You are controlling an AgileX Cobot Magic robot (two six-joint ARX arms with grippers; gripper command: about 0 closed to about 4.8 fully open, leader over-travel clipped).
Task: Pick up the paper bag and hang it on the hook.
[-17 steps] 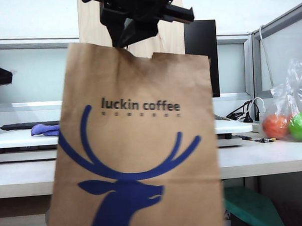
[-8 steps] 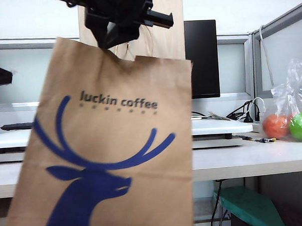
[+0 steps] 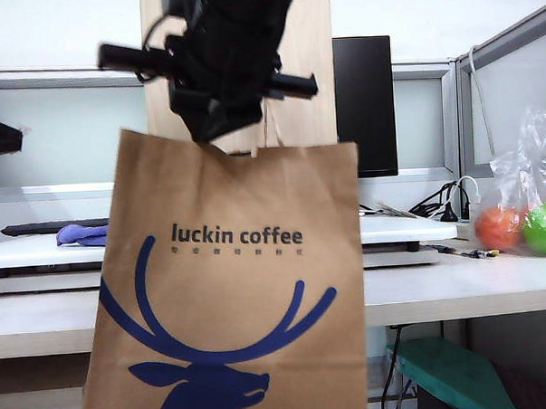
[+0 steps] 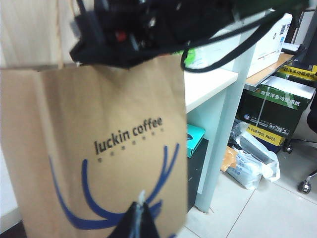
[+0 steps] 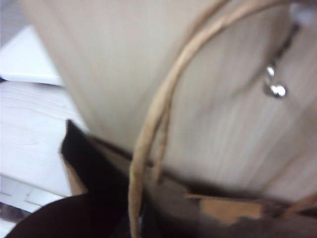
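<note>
We saw the right gripper (image 3: 217, 125) clamped on the top edge of the paper bag (image 3: 231, 288), hanging before the wooden board (image 3: 308, 67). The left gripper's (image 4: 137, 220) jaws were closed. A plastic bag (image 3: 526, 184) near the table's (image 3: 458, 287) right edge held orange and green fruit.

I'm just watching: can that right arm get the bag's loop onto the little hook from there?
Probably yes. The right gripper, shut on the paper bag, holds its handle against the wooden board, near the hook, nothing between.
</note>
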